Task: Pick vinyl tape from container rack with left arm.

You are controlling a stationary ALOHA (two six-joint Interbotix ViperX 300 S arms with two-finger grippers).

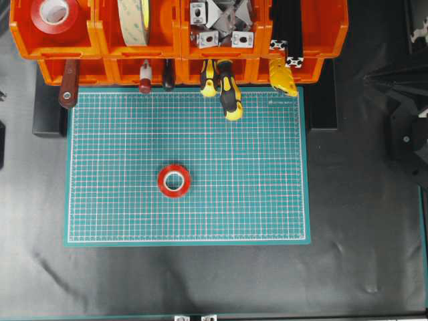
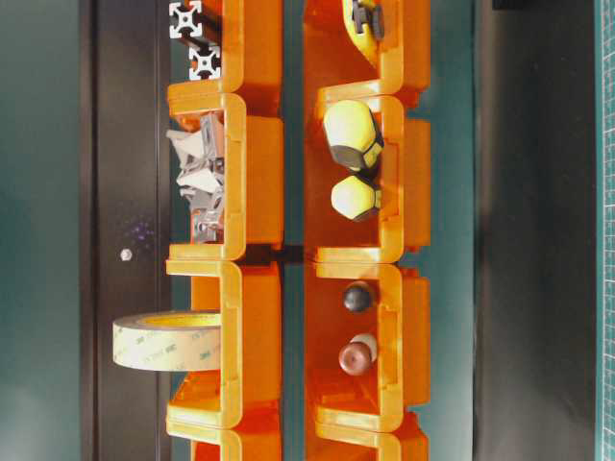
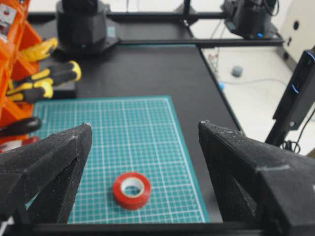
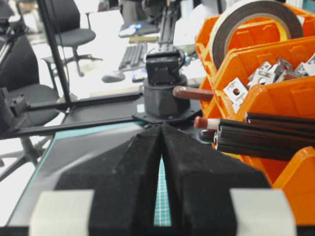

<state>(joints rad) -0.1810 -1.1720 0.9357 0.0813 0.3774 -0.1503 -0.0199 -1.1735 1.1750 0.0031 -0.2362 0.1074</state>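
On the green cutting mat (image 1: 187, 170), toward its 7 o'clock part, a vinyl tape (image 1: 174, 180) lies flat, hole upward; a larger-looking red roll (image 1: 57, 15) sits in the top-left bin of the container rack (image 1: 100, 40), at 11 o'clock in the overhead view. In the left wrist view the left gripper (image 3: 142, 162) stands wide open and empty, its two black fingers (image 3: 49, 167) flanking the mat roll, which lies ahead at about 6 o'clock, clear of both. The right gripper (image 4: 162, 162) is closed on nothing. Judged from the views, the left arm is nearer either roll. Legible writing: "3M" printed repeatedly on the cream tape (image 2: 168, 341).
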